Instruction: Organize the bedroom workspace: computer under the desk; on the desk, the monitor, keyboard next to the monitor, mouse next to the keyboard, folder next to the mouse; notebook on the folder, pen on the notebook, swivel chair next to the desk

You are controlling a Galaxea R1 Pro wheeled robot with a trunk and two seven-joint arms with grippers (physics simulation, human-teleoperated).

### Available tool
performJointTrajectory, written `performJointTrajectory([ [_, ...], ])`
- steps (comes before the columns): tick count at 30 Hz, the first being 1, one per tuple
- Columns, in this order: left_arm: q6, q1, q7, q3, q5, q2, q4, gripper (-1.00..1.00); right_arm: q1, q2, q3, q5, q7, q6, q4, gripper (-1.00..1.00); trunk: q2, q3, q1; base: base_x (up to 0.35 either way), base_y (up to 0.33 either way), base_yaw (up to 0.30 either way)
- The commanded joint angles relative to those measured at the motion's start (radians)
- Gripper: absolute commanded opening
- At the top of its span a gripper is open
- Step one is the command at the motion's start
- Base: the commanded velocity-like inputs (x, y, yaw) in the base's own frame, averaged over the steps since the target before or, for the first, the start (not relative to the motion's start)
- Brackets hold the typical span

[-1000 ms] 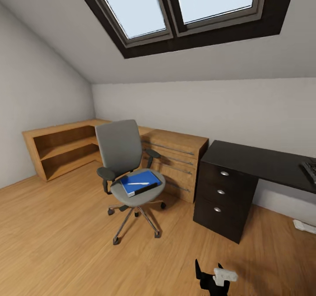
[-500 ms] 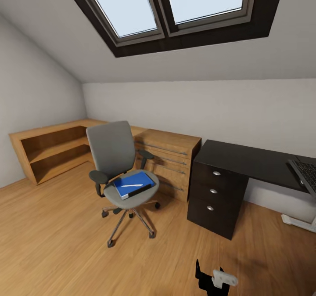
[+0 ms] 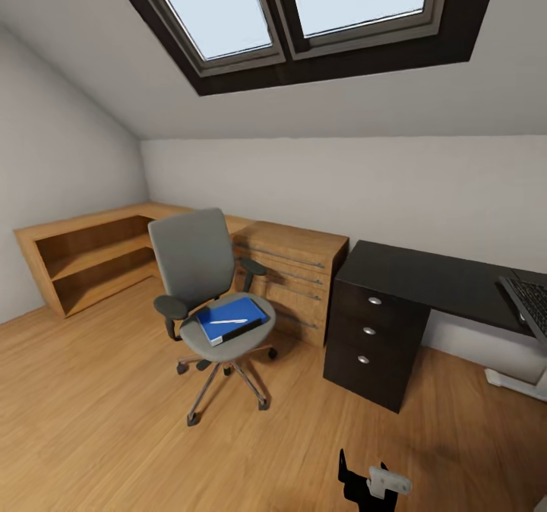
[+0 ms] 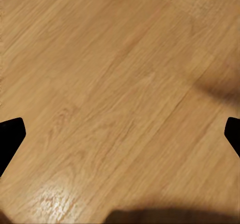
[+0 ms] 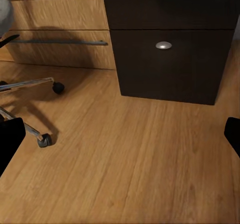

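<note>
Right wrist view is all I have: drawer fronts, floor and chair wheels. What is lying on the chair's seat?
Observer: A blue folder lies flat on the seat of the chair.
Operator: Anything on top of it?
Observer: A thin white pen lies across the folder's cover.
Operator: And the top of the desk?
Observer: A black keyboard lies on it, cut off by the right edge of the head view.
</note>
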Motion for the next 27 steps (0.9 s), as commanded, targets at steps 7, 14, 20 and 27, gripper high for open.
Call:
performJointTrajectory([
  [7, -0.004, -0.001, 0.005, -0.007, 0.010, 0.000, 0.001, 1.00, -0.001, -0.001, 0.000, -0.006, 0.003, -0.004, 0.002, 1.00, 0.049, 0.010, -0.027, 0.000, 0.000, 0.000],
  [14, -0.004, -0.001, 0.005, -0.007, 0.010, 0.000, 0.001, 1.00, -0.001, -0.002, 0.000, -0.005, 0.004, -0.004, 0.002, 1.00, 0.098, 0.022, -0.054, 0.000, 0.000, 0.000],
  [20, -0.004, -0.001, 0.005, -0.007, 0.010, 0.000, 0.001, 1.00, -0.001, -0.005, -0.001, -0.006, 0.004, -0.004, 0.002, 1.00, 0.140, 0.038, -0.077, 0.000, 0.000, 0.000],
  [27, -0.004, -0.001, 0.005, -0.007, 0.010, 0.000, 0.001, 1.00, -0.001, -0.006, -0.001, -0.007, 0.003, -0.004, 0.002, 1.00, 0.189, 0.060, -0.104, 0.000, 0.000, 0.000],
])
